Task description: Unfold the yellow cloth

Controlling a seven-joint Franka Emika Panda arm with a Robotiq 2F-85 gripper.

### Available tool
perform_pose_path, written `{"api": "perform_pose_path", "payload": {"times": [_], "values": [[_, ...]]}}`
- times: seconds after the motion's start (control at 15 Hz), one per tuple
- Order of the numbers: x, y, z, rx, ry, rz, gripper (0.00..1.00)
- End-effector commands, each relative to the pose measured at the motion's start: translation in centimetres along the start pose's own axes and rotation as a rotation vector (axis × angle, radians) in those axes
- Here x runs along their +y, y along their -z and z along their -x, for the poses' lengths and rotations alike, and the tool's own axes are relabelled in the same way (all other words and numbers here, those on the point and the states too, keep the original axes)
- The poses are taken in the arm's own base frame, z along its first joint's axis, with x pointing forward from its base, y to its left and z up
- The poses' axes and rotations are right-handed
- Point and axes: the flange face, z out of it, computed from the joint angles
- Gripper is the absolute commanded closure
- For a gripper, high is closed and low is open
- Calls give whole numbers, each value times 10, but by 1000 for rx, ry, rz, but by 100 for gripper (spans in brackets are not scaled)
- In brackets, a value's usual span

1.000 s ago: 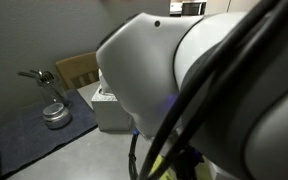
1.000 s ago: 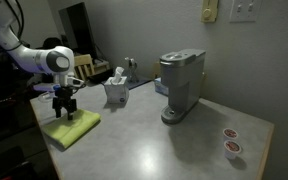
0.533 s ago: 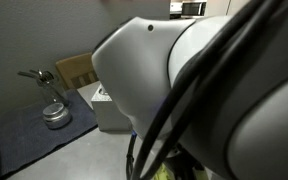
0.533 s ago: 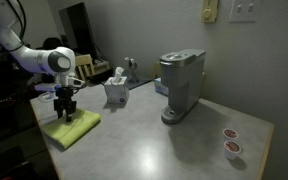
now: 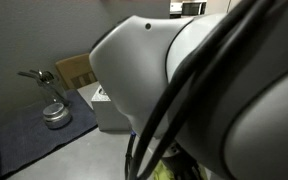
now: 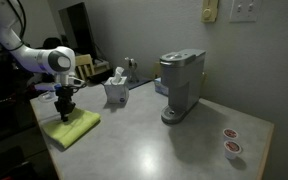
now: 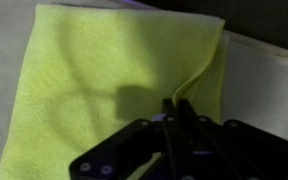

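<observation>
The yellow cloth lies folded near the table's corner in an exterior view. It fills most of the wrist view as a yellow cloth with a raised folded edge running down its right side. My gripper stands tilted on the cloth's near-left part. In the wrist view the gripper has its two dark fingers pressed almost together, with the cloth's folded edge pinched between them. In an exterior view the white arm blocks much of the view.
A grey coffee machine stands mid-table, and a white tissue box sits behind the cloth. Two small red-topped cups sit at the far right. The table edge runs close to the cloth. A metal pot and a cardboard box stand behind.
The fingers have come together from wide open and now pinch the cloth's folded edge. The arm has sunk slightly onto the cloth. The cloth itself lies where it was.
</observation>
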Motion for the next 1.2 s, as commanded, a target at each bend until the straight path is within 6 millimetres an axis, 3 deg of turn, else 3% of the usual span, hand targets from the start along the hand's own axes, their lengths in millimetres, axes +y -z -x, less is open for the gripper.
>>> {"api": "perform_pose_path", "payload": {"times": [0.0, 0.6, 1.13], "values": [[1, -2, -4, -17, -3, 25, 100], [8, 14, 12, -20, -28, 34, 99], [40, 35, 31, -48, -123, 62, 99]]}}
